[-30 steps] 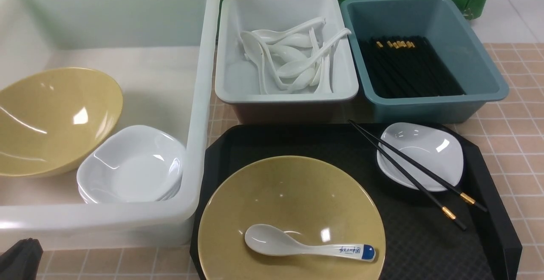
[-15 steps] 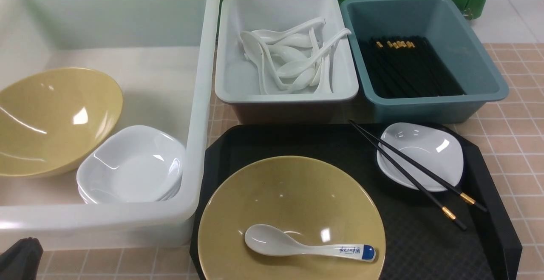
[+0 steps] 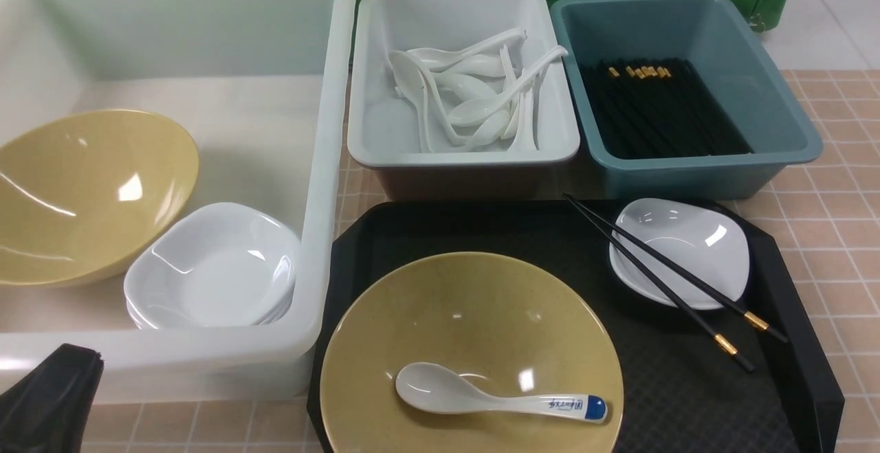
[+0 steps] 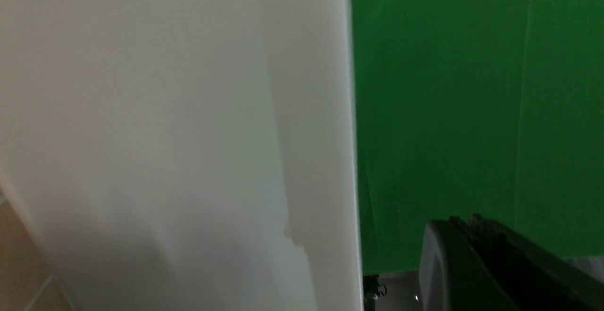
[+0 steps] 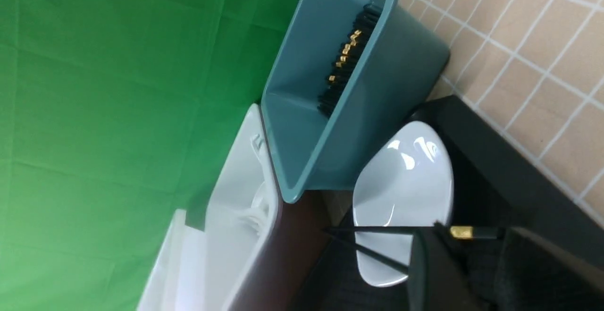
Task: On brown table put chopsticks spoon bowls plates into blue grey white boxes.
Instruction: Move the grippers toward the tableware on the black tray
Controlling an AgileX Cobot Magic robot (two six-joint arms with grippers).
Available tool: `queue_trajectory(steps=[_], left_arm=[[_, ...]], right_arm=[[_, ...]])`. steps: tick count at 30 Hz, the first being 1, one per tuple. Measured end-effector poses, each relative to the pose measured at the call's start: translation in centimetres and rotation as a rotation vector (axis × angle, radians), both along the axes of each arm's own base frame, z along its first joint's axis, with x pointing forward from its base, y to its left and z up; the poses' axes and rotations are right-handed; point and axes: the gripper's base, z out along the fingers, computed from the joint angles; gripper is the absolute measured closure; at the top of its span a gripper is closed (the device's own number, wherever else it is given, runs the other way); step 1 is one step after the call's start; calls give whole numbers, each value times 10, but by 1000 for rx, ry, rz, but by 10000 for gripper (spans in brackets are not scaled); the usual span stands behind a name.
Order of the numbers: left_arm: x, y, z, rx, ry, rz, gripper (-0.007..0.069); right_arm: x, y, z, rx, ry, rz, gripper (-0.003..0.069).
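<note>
On the black tray (image 3: 790,343) a yellow bowl (image 3: 481,315) holds a white spoon (image 3: 481,398). A white plate (image 3: 694,240) at the tray's far right has two black chopsticks (image 3: 670,278) lying across it. My left gripper (image 3: 51,391) shows at the bottom left corner, in front of the white box (image 3: 323,164), shut and empty; its fingertips (image 4: 462,219) are pressed together. My right gripper (image 5: 472,254) is out of the front view. Its fingers stand apart with nothing between them, short of the chopsticks (image 5: 387,230) and the plate (image 5: 406,179).
The white box holds a yellow bowl (image 3: 89,192) and stacked white plates (image 3: 213,267). The grey box (image 3: 460,157) holds several spoons (image 3: 474,95). The blue box (image 3: 694,164) holds several chopsticks (image 3: 660,109). A green cloth hangs behind the boxes.
My left gripper has risen further into the bottom left corner of the front view. Nothing on the table has moved.
</note>
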Motion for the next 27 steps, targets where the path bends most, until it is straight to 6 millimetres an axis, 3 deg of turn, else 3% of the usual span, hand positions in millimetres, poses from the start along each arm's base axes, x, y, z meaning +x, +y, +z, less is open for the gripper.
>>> queue_trajectory(steps=[6, 10, 11, 13, 16, 20, 22, 24, 25, 27], left_arm=[[-1, -3, 5, 61, -19, -30, 623], [-10, -8, 45, 353, -164, -76, 623], [-14, -9, 56, 447, -208, -82, 623], [-25, -14, 91, 733, -308, -110, 623], [-17, -17, 118, 970, -252, -196, 623], [8, -15, 137, 1187, -67, -350, 623], [28, -11, 144, 1303, 85, -470, 623], [40, -7, 149, 1370, 194, -556, 623], [52, -5, 155, 1414, 271, -635, 623], [60, -7, 158, 1425, 291, -685, 623]], right_arm=[[-1, 3, -5, -92, 55, 55, 421], [-6, 8, 6, -276, 66, 173, 421], [-7, 9, 14, -335, 39, 201, 421], [-12, 11, 50, -511, -77, 255, 438], [-10, 13, 89, -696, -110, 316, 505], [8, 16, 131, -967, -6, 455, 592], [24, 18, 150, -1130, 135, 609, 622], [36, 19, 159, -1193, 224, 710, 622], [51, 22, 168, -1239, 316, 828, 622], [61, 24, 173, -1249, 354, 882, 622]])
